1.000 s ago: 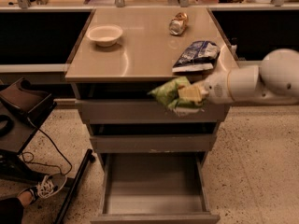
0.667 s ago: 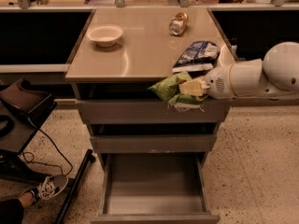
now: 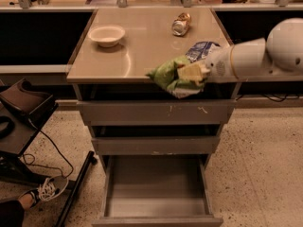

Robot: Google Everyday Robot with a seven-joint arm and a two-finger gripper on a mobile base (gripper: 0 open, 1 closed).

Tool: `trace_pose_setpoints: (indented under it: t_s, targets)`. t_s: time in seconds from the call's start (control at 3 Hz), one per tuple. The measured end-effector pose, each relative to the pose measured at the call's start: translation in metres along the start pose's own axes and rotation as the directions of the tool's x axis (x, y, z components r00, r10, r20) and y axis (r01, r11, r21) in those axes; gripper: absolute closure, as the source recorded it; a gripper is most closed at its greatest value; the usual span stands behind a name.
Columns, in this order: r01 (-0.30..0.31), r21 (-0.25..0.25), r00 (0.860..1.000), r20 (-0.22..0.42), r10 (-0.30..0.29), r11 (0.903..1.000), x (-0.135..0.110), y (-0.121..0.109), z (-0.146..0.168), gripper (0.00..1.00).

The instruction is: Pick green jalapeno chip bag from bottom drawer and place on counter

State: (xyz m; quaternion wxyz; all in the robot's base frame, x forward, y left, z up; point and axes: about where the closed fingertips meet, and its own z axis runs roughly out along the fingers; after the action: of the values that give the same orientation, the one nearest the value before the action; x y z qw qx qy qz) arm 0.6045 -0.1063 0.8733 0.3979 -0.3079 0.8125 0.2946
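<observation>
At the near right edge of the bench, the pincer holds the green jalapeno chip bag. It is clamped on the bag's right side, and the rest of the foil hangs out to the left. Over the last second the bag has risen. It was down in front of the top drawer's face, and now its upper half overlaps the bench's near lip. The bottom drawer stands pulled out and bare, so the picking part of the job looks finished. What remains, by my reading, is to carry the bag up over the lip and set it down.

The bag's lower fold sits level with or just under the lip. A straight push toward the far side could snag the foil on that rounded edge, so a little more lift first seems wise. Just behind the pincer lies a blue-and-white chip bag, close to the arm, and a tipped can rests farther back. A bowl sits at the far left. Between the bowl and the blue-and-white bag, the middle of the bench offers broad open surface. That is the roomiest landing spot, to the left of the pincer.
</observation>
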Motion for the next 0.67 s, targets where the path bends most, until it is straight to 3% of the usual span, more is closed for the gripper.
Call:
trace_pose_setpoints:
  t_s: [0.33,0.67]
  targets:
    - [0.062,0.039,0.998,0.021,-0.063,0.9973,-0.07,-0.015,-0.007,1.0]
    - [0.069,0.043,0.998,-0.005,-0.069,0.9967,-0.111,-0.042,0.02,1.0]
